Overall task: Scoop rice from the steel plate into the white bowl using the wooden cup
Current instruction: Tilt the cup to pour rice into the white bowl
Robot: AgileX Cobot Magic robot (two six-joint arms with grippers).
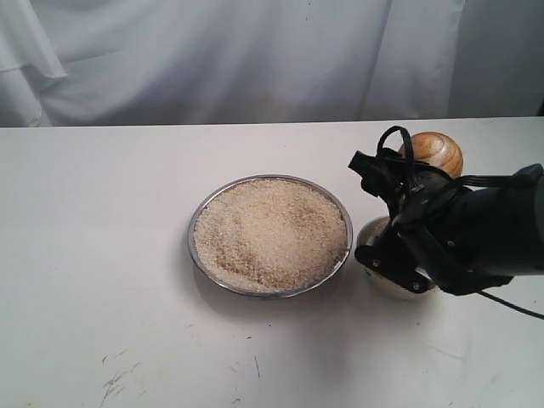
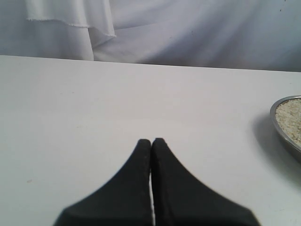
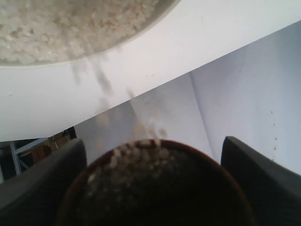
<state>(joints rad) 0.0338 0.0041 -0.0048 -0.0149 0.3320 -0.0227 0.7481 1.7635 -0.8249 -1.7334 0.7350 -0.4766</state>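
White cloth [image 1: 255,59] hangs in folds behind a pale table [image 1: 102,255] whose back edge runs straight across the exterior view. Broad open tabletop lies left of and in front of the plate [image 1: 192,246], with faint scuffs [image 1: 119,378] near the front edge. The black right arm [image 1: 493,229] reaches in from the right edge and is the bulkiest thing on that side. It covers much of the bowl [image 1: 393,289], which sits just beside the plate's right rim. The plate, at the table's middle, is heaped nearly rim to rim with rice [image 1: 270,234]. The right gripper [image 3: 153,188] clamps the cup [image 1: 438,155] between its two fingers [image 3: 263,183], holding it tipped above the bowl. The right wrist view shows rice inside the cup and blurred grains in the air between its lip and a rice-filled dish; which dish, I cannot tell. The left gripper [image 2: 151,143] is over bare table apart from the plate, its tips pressed together around nothing.
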